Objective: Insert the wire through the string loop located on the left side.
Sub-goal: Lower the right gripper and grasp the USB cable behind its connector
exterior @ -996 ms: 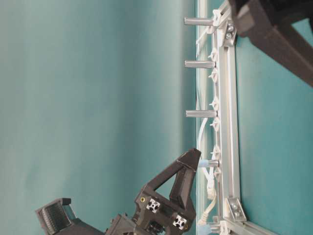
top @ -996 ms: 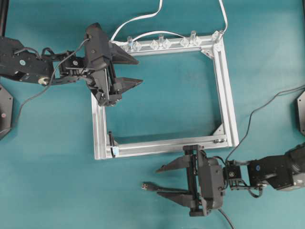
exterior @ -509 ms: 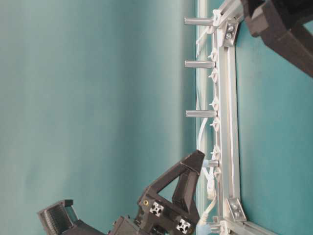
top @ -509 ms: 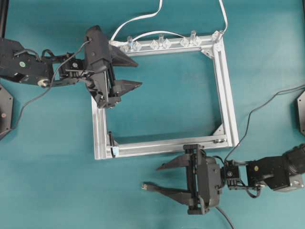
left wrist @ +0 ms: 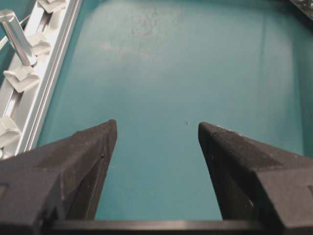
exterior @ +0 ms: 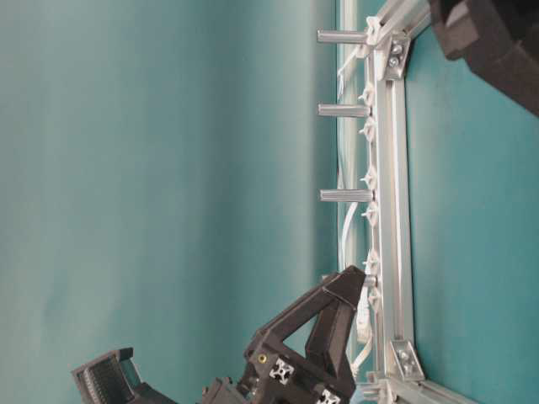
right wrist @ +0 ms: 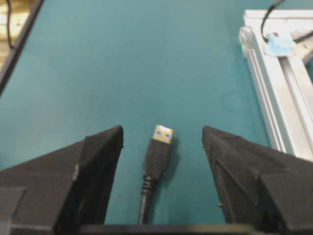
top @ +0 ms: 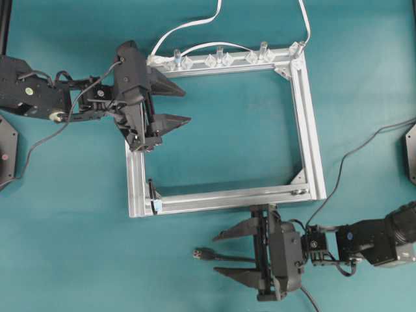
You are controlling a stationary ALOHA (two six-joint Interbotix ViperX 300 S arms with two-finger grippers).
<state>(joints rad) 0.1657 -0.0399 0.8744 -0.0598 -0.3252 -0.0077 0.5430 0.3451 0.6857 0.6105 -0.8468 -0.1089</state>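
Observation:
The wire's dark plug [top: 205, 254] with a metallic tip lies flat on the teal table below the frame. In the right wrist view the plug [right wrist: 159, 152] sits between my right gripper's open fingers, touching neither. My right gripper [top: 215, 254] straddles the wire from the right. The string loop [top: 152, 194] stands upright on the frame's lower left corner with its pale-blue tab [top: 155, 207], and the tab [right wrist: 279, 45] shows at the right wrist view's top right. My left gripper [top: 187, 106] hovers open and empty over the frame's upper left, with only bare table between its fingers [left wrist: 88, 156].
A rectangular aluminium frame [top: 305, 117] lies mid-table. Clear clips and short posts [top: 218, 58] line its top rail [left wrist: 29, 103]. A white cable [top: 188, 26] runs along that rail and off the back. The right arm's black lead [top: 364, 146] trails right of the frame.
My right gripper shifted down and slightly left, so the plug now lies centred between its fingers instead of off the lower fingertip. The left gripper tilted and sank a little toward the frame.

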